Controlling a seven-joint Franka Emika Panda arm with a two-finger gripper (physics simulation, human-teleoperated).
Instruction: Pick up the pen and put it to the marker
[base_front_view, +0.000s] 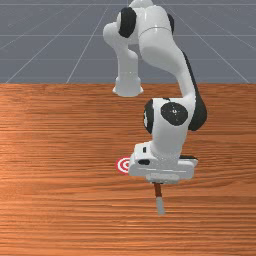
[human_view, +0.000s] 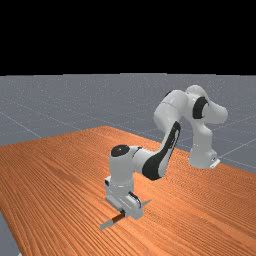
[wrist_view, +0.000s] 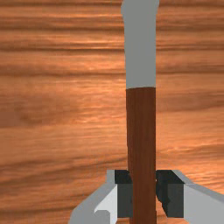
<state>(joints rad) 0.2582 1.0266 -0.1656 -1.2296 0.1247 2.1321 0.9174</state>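
Front view: the hand (base_front_view: 162, 170) partly hides the marker (base_front_view: 121, 165), jaws gripping the pen (base_front_view: 159, 200).

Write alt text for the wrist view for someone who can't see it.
A robot's gripper pinches a pen by its brown part, one dark fingertip on each side. The pen's grey end points away from the gripper, with an orange-brown wooden table beneath.

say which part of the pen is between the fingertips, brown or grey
The brown part, with dark finger pads touching both its sides; the long grey end sticks out beyond them.
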